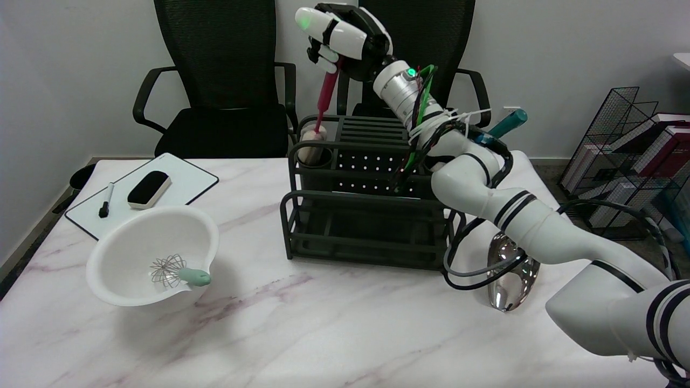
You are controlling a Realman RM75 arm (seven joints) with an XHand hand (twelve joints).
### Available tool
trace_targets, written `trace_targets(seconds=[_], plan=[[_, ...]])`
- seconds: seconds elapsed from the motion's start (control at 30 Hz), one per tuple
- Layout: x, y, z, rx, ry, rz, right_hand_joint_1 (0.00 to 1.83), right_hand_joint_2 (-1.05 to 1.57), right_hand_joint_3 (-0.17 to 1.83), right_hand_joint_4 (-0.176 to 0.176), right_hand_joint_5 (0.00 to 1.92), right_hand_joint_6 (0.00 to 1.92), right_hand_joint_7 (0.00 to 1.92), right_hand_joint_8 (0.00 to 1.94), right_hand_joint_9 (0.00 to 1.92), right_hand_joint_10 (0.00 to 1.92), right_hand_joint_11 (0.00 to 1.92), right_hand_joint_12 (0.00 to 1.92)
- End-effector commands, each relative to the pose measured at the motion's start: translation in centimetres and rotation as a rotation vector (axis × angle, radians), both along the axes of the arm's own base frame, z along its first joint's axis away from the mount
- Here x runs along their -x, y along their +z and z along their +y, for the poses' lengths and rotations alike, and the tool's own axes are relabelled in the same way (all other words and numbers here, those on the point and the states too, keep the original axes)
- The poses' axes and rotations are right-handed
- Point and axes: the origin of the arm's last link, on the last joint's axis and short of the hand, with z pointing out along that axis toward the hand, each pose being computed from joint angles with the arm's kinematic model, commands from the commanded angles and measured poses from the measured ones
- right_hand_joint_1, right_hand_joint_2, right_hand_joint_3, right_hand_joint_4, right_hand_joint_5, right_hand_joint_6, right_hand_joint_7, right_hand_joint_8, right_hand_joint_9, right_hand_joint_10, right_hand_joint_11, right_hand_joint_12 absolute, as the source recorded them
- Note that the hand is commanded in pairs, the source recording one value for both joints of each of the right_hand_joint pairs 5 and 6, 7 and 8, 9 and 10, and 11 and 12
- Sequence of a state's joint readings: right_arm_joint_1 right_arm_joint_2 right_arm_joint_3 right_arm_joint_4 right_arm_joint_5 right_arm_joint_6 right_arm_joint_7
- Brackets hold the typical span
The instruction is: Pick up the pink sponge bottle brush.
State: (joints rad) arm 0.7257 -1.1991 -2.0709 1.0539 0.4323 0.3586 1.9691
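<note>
Brush (326, 97) is getting gripped by its pink handle in my right hand (337, 40), fingers wrapped around the top. Sponge end is sitting in the rack's (366, 226) corner cup, so I'm guessing it needs lifting clear.

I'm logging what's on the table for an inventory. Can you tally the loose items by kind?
Brushes: 1, pink bottle brush held by the right hand
Whisks: 1
Bowls: 1
Racks: 1
Whiteboards: 1
Erasers: 1
Markers: 1
Shiny ladles: 1
Teal-handled items: 1
Total: 9
</note>
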Motion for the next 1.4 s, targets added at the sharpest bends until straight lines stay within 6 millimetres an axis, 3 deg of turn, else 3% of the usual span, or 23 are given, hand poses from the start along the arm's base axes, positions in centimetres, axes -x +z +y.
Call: trace_targets(seconds=[0.03, 0.3, 0.53, 0.77, 0.93, 1.27, 1.4], plan=[[-4.0, 1.8, 2.5, 0.001, 0.15, -0.017, 1.25, 1.57, 0.2, 0.0, 1.92, 1.92, 1.92, 1.92, 1.92, 1.92, 1.92, 1.92], [-5.5, 3.4, 4.8, 0.015, 0.225, -0.059, 1.25, 1.57, 0.19, 0.0, 1.92, 1.92, 1.92, 1.92, 1.92, 1.92, 1.92, 1.92], [-7.1, 3.1, 8.4, -0.022, 0.319, -0.088, 1.25, 1.57, 0.19, 0.0, 1.92, 1.92, 1.92, 1.92, 1.92, 1.92, 1.92, 1.92], [-5.7, 1.3, 12.3, -0.114, 0.336, -0.166, 1.25, 1.57, 0.17, 0.0, 1.92, 1.92, 1.92, 1.92, 1.92, 1.92, 1.92, 1.92], [-3.2, -1.1, 15.9, -0.187, 0.275, -0.187, 1.25, 1.57, 0.15, 0.0, 1.92, 1.92, 1.92, 1.92, 1.92, 1.92, 1.92, 1.92], [5.9, -1.0, 21.8, -0.099, 0.088, -0.218, 1.23, 1.57, 0.15, 0.0, 1.92, 1.92, 1.92, 1.92, 1.92, 1.92, 1.92, 1.92], [8.8, -1.5, 23.0, -0.084, 0.009, -0.196, 1.23, 1.57, 0.15, 0.0, 1.92, 1.92, 1.92, 1.92, 1.92, 1.92, 1.92, 1.92]])
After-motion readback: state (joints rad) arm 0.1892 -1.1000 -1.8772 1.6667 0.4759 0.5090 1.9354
